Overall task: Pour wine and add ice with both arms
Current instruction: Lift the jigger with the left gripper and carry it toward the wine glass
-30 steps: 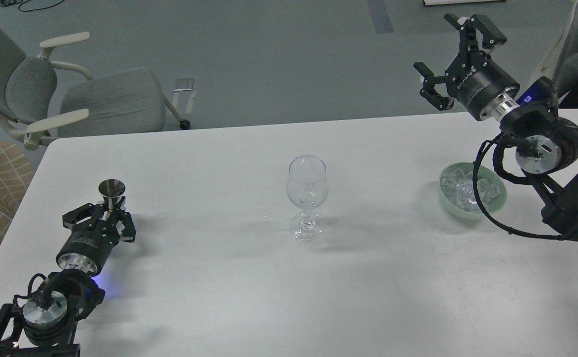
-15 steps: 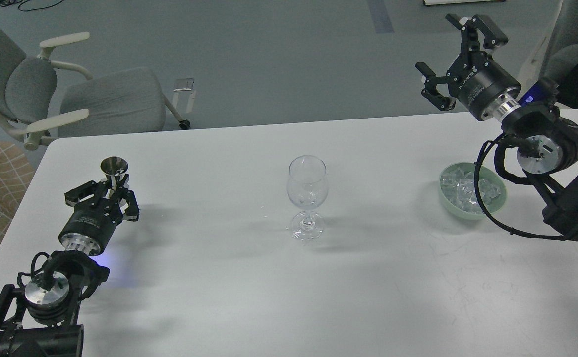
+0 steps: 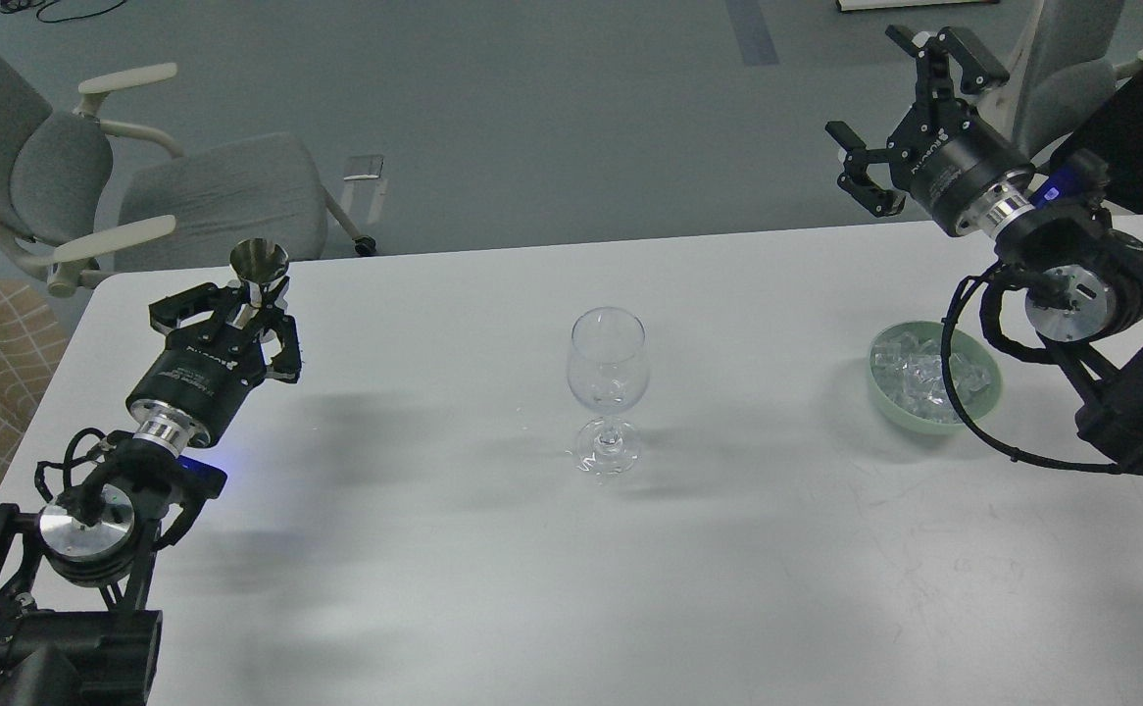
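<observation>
Lifted higher, left claw (image 3: 256, 297) pinches the metal jigger (image 3: 259, 263); right claw (image 3: 910, 108) gapes empty.

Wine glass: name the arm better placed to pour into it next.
Left. Its gripper holds the metal jigger, off the wine glass's left; the right gripper is open, holding nothing.

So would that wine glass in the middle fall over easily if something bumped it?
Probably. The wine glass stands on a thin stem with a wide bowl above a small foot, so a nudge up high could tip it. It looks empty, so likely light, and the thin clear glass seems fragile.
</observation>
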